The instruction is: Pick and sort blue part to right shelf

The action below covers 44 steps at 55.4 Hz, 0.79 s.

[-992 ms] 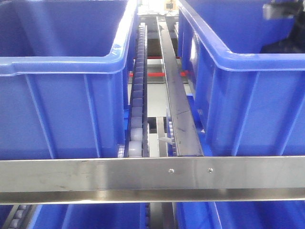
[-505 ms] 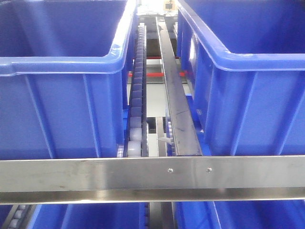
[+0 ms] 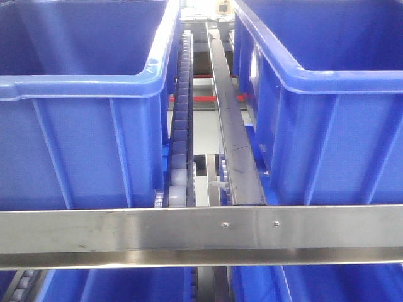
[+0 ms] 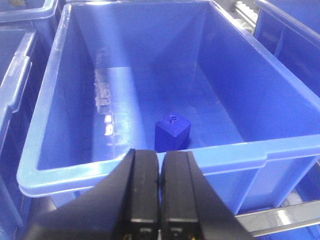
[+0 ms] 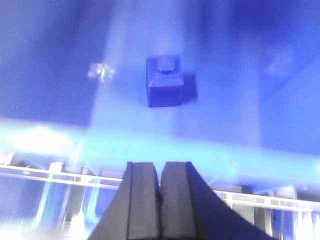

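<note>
We see a small blue part [image 4: 172,131] upright on a blue crate's [image 4: 75,165] floor; the right shelf's [image 3: 201,229] steel rail fronts two crates.

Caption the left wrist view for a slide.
Shut left tool above a crate's rim; one blue part on its floor.

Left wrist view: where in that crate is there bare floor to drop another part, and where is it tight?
The crate floor is bare along the left wall and toward the far wall. The only thing on it is a blue part, near the front wall right of centre. The left gripper, closed, hangs over the front rim there.
</note>
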Motion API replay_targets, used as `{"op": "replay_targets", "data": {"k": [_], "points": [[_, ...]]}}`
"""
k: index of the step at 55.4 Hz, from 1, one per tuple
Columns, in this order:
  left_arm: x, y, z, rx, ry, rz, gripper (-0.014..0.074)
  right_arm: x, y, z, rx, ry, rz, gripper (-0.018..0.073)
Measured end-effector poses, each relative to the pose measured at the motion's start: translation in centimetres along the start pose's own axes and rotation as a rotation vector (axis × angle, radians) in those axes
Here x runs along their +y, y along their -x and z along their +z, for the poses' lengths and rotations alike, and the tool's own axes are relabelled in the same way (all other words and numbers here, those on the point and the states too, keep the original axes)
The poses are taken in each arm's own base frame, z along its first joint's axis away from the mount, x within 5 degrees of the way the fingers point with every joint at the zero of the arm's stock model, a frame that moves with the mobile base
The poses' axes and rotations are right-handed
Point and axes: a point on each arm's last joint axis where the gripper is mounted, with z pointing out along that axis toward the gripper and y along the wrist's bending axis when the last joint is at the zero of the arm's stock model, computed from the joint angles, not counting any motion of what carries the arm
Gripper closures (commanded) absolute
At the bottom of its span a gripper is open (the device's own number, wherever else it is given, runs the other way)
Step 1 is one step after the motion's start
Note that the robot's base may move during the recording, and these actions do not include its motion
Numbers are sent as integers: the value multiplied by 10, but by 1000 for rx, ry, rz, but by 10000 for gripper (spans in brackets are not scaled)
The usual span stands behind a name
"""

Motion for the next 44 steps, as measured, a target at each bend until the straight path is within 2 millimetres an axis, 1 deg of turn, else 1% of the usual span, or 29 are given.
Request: {"op": "replay_targets", "data": {"k": [5, 11, 18, 24, 31, 44], "points": [[0, 0, 0, 0, 0, 0, 472, 1, -17, -20, -85, -3, -2, 517], [0, 0, 0, 2, -1, -1, 472, 2, -33, -39, -181, -4, -3, 517], [0, 0, 0, 5, -1, -1, 472, 3, -43, -61, -310, -8, -6, 517], [0, 0, 0, 5, -1, -1, 472, 3, -45, -78, -436, -12, -8, 517], [0, 0, 0, 5, -1, -1, 472, 3, -43, -84, -502, -16, -8, 517], [0, -1, 0, 7, 0, -1, 472, 3, -43, -84, -504, -15, -6, 517]]}}
